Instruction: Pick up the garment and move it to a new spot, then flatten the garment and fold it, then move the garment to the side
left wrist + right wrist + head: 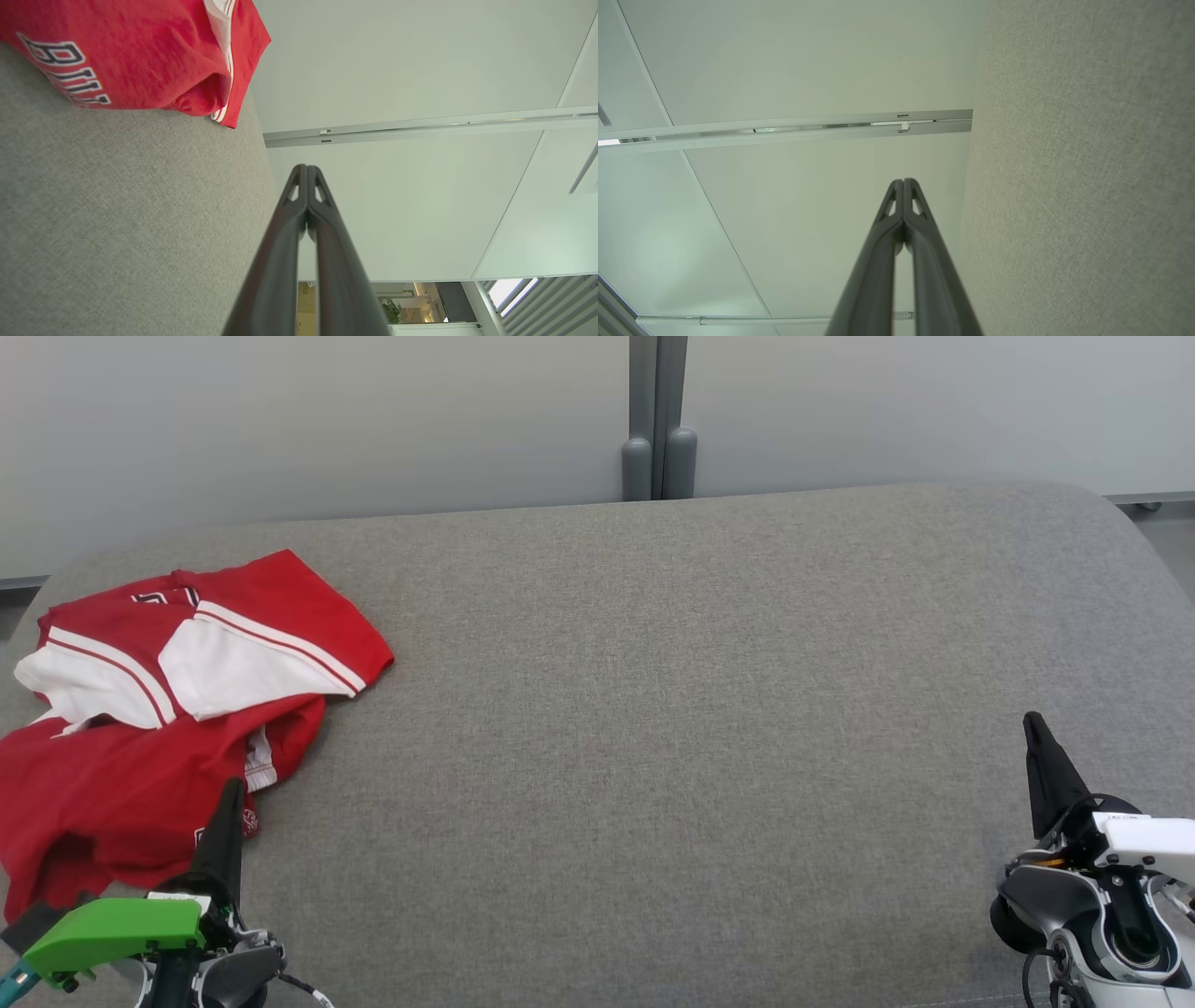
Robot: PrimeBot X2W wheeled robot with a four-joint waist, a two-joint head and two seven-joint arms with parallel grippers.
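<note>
A red and white garment (159,709) lies crumpled at the left end of the grey fabric table (653,709), partly over its left edge. In the left wrist view its red cloth with dark lettering (131,56) fills the upper left. My left gripper (231,791) is shut and empty, its tip just at the garment's near right edge; whether it touches the cloth I cannot tell. In its own view the fingertips (307,169) meet with nothing between them. My right gripper (1033,721) is shut and empty at the lower right, far from the garment, its tips (903,182) pressed together.
A pale wall with a grey vertical post (658,429) stands behind the table. The table's far corners are rounded. Bare grey fabric (700,756) stretches between the two grippers.
</note>
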